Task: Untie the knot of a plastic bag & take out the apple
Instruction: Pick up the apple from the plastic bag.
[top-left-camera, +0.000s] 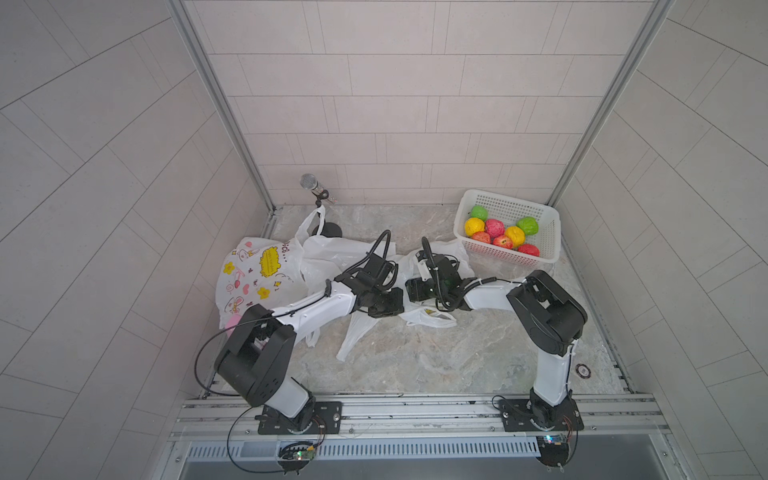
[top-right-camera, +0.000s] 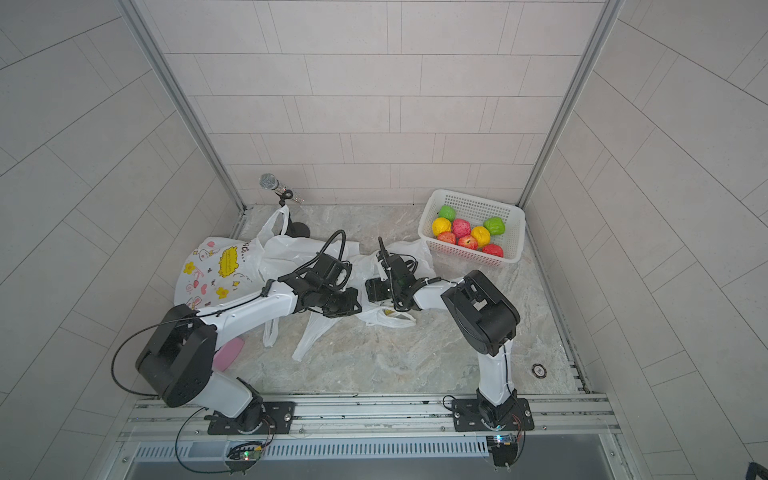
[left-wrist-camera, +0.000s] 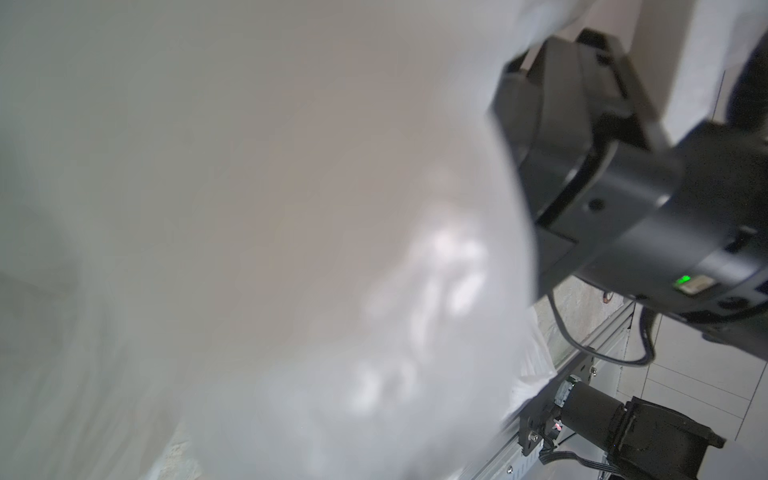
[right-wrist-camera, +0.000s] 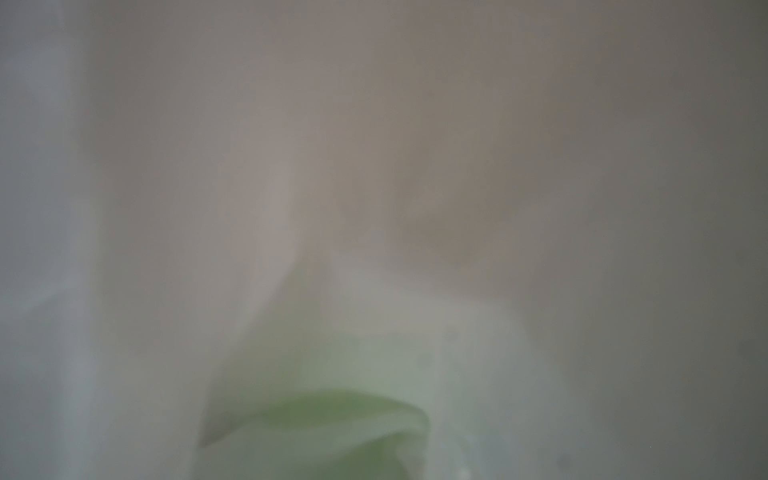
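Note:
A crumpled white plastic bag (top-left-camera: 419, 319) lies mid-table, partly under both wrists. In both top views my left gripper (top-left-camera: 395, 300) and right gripper (top-left-camera: 409, 289) face each other a short way apart above it. Their fingertips are buried in the plastic. White plastic (left-wrist-camera: 291, 249) blurs most of the left wrist view and hides those fingers. The right wrist view is also veiled by plastic (right-wrist-camera: 374, 166), with a blurred green shape (right-wrist-camera: 316, 432) showing through it. The knot and the apple are hidden.
A white basket (top-left-camera: 552, 232) of coloured fruit (top-left-camera: 503, 242) stands at the back right. A printed bag (top-left-camera: 257, 270) and another white bag (top-left-camera: 332, 249) lie at the left. A microphone on a stand (top-left-camera: 309, 183) rises at the back, and a pink object (top-right-camera: 228, 353) sits by the left arm.

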